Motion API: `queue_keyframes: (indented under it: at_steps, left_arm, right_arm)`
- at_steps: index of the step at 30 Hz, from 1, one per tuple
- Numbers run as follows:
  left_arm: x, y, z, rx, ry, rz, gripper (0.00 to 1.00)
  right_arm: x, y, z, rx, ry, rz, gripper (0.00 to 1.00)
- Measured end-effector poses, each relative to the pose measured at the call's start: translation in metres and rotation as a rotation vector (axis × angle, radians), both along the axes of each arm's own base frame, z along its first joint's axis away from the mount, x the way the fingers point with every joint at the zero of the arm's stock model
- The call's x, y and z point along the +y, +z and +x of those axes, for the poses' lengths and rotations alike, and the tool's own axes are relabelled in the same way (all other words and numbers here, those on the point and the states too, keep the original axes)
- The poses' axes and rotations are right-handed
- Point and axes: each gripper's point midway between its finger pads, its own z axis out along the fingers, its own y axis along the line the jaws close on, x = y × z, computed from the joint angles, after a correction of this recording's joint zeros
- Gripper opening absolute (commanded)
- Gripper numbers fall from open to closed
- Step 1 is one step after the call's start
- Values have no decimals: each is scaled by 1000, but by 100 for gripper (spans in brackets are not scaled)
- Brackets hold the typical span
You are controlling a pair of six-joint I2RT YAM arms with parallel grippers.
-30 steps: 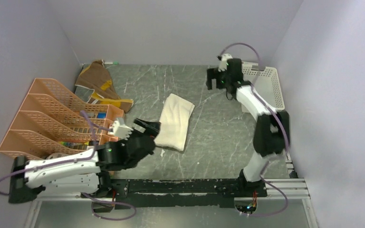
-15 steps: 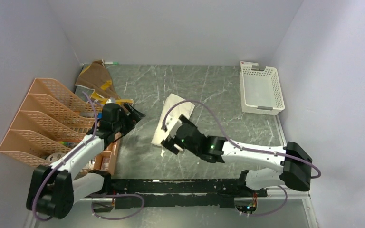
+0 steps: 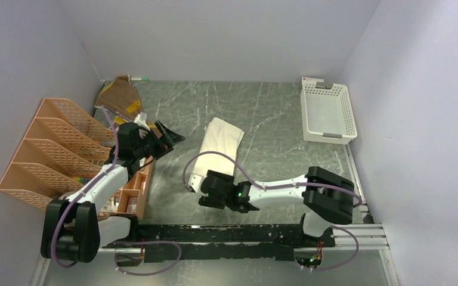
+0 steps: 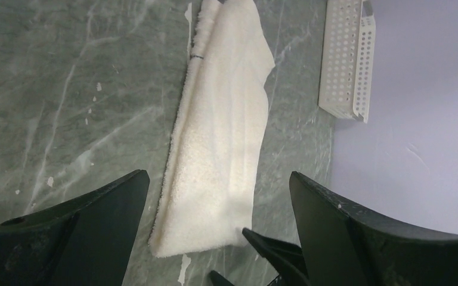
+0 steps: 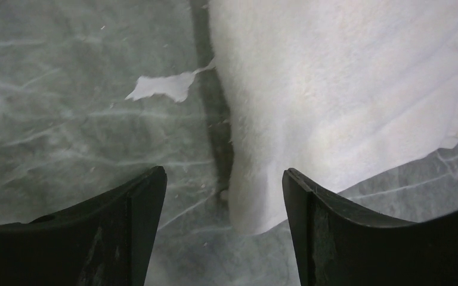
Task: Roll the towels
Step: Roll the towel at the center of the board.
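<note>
The cream-white towel (image 3: 222,145) lies flat and lengthwise in the middle of the table. It also shows in the left wrist view (image 4: 226,131) and the right wrist view (image 5: 346,83). My right gripper (image 3: 207,182) is open, low at the towel's near end, and the towel's near right corner lies between its jaws (image 5: 223,173) without being held. My left gripper (image 3: 170,136) is open and empty, left of the towel and pointing at it (image 4: 219,174). The brown and mustard towel (image 3: 120,95) lies crumpled at the back left.
The orange mesh file rack (image 3: 59,140) stands along the left wall, with a small orange box of items (image 3: 132,192) beside it. The white slotted basket (image 3: 327,110) sits at the back right, also in the left wrist view (image 4: 349,59). A white worn patch marks the table by the towel's edge.
My right arm swung from the basket down to the cream towel's near end, then drew back toward me. My left gripper left the towel's near corner and sank beside the rack.
</note>
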Motion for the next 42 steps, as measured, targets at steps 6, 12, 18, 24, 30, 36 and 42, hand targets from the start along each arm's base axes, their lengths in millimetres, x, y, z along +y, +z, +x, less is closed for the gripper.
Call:
queue_keyframes:
  at_steps: [6, 12, 18, 24, 30, 36, 42]
  left_arm:
    - [-1, -5, -14, -12, -37, 5, 100]
    - [1, -12, -18, 1, -45, 8, 99]
    - [4, -14, -19, 6, -45, 3, 97]
    - [2, -17, -25, -1, -76, -9, 94]
    - [-2, -31, -41, 14, -123, -27, 92]
    - [-8, -17, -43, -61, -167, -45, 90]
    - [-34, -11, -56, -116, -277, -35, 90]
  right_arm:
    - [7, 0, 19, -22, -22, 32, 66]
    - [21, -3, 39, -10, -38, 54, 48]
    - [22, -10, 52, 23, -64, 73, 21]
    - [17, -12, 57, 140, -76, 122, 6]
    - [9, -4, 57, 359, -41, 222, 2]
    - [21, 24, 63, 568, 26, 346, 6]
    - [20, 30, 68, 778, 46, 426, 7]
